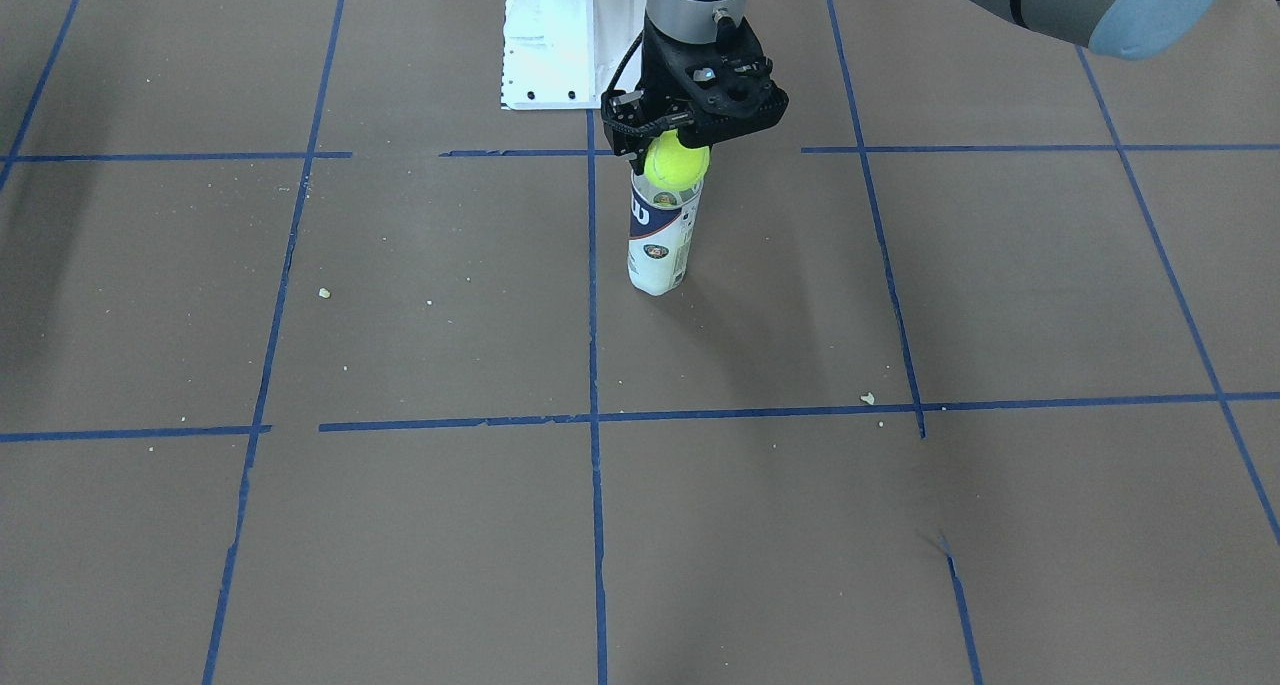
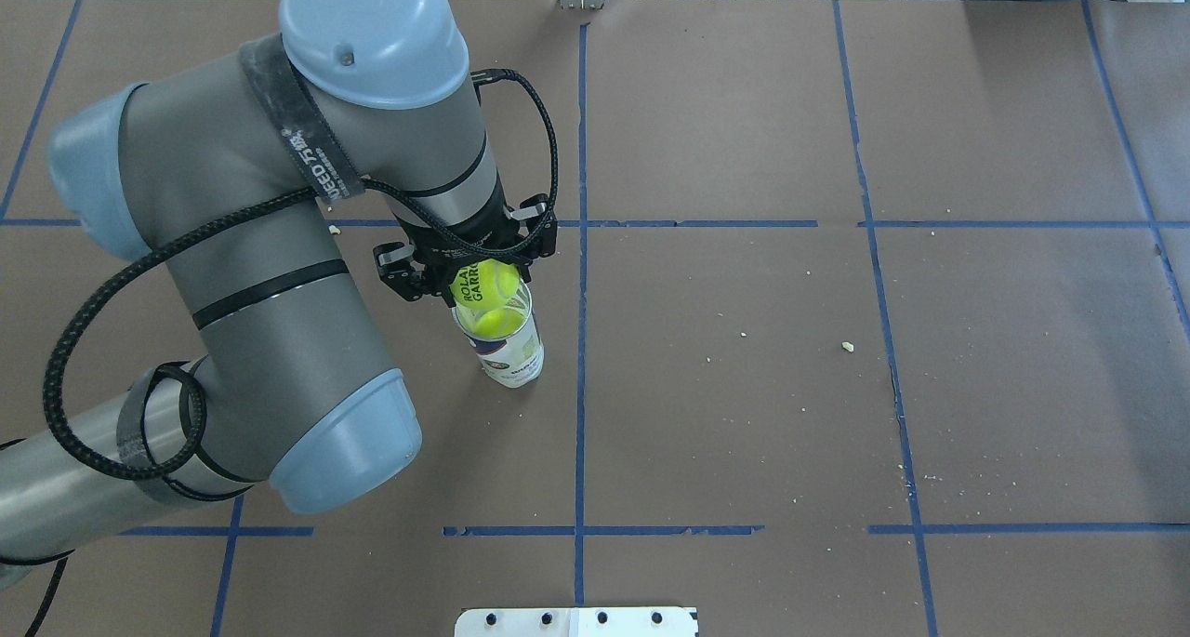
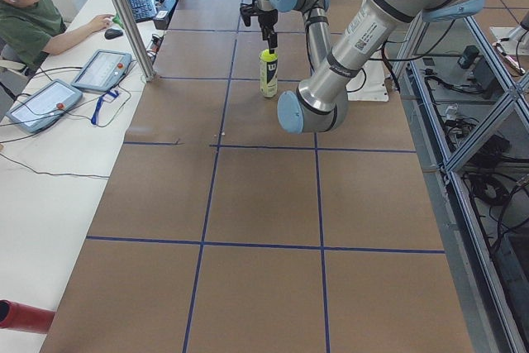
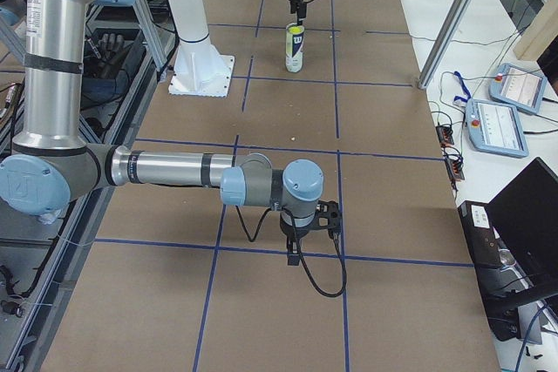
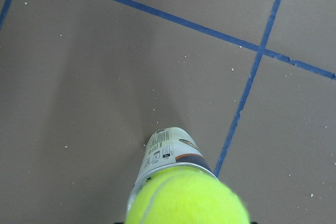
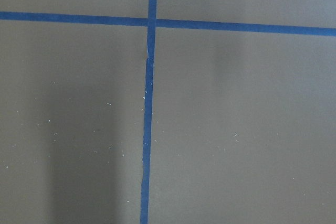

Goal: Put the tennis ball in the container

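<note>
1. Front-facing view: the container (image 1: pixel 660 240) stands upright on the worktop (image 1: pixel 400 315), long axis vertical, directly beneath the left pincer (image 1: pixel 672 145). The pincer is releasing the tennis ball (image 1: pixel 677 163) at the can's mouth.
2. Overhead: the ball's dark print reads "ROLA… GARR…"; the label is white and dark blue.
3. Left wrist: the ball sits just under the pincer; the label's small print is unreadable.
4. Right side view: the right pincer (image 4: pixel 307 231) hangs well apart from the can; I cannot tell how wide it is.

Four fixed views around the container (image 1: pixel 660 245)
</note>
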